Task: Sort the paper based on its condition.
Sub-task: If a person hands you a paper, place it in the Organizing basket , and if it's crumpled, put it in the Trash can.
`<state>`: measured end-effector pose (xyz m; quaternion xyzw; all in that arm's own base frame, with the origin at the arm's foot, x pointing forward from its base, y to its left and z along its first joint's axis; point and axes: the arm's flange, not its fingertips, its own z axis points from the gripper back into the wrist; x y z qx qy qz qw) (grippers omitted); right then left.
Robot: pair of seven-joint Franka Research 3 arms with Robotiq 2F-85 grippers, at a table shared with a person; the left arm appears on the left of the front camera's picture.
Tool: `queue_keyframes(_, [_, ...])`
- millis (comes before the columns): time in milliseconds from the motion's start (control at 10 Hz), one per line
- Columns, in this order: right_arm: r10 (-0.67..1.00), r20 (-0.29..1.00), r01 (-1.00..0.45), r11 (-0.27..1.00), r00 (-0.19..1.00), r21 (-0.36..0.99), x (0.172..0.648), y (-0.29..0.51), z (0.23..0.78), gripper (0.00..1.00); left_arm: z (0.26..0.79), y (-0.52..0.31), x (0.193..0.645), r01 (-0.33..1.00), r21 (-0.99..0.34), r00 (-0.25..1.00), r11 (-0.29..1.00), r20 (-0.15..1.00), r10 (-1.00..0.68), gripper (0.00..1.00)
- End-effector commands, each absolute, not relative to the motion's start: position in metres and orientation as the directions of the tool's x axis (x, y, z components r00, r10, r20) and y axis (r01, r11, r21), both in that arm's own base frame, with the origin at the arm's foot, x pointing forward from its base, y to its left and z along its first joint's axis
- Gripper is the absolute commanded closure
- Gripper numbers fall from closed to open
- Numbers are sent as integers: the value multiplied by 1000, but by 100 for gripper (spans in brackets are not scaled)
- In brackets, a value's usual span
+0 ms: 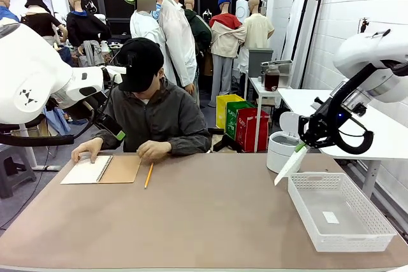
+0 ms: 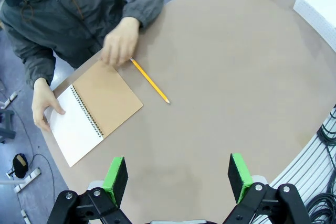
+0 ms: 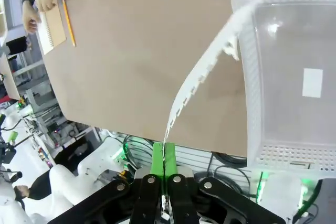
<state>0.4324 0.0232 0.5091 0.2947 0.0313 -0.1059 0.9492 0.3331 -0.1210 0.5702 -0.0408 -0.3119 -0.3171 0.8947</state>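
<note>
While the person [image 1: 145, 103] across the table [image 1: 191, 221] rests both hands by the open notebook [image 1: 102, 169] and pencil [image 1: 148, 174], the right gripper [image 1: 299, 147] pinches the paper [image 1: 290, 165] beside the far left corner of the white basket [image 1: 376, 237]. From the left wrist, the left gripper [image 2: 178, 177] hangs spread wide over bare tabletop. From the right wrist, green pads [image 3: 157, 158] press together on the sheet's torn, perforated edge.
</note>
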Motion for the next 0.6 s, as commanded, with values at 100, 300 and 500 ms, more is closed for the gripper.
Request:
queue_keyframes(100, [-79,-108,120,876,991,468,415,3,502,100,570,-120,333,593,124,605,796,583,-542,0])
queue_keyframes(300, [-21,-125,67,924,992,377,401,-14,494,100,570,-120,333,593,124,605,796,583,-542,0])
queue_keyframes(500, [-2,-153,51,947,988,317,401,-18,482,100,570,-120,333,593,124,605,796,583,-542,0])
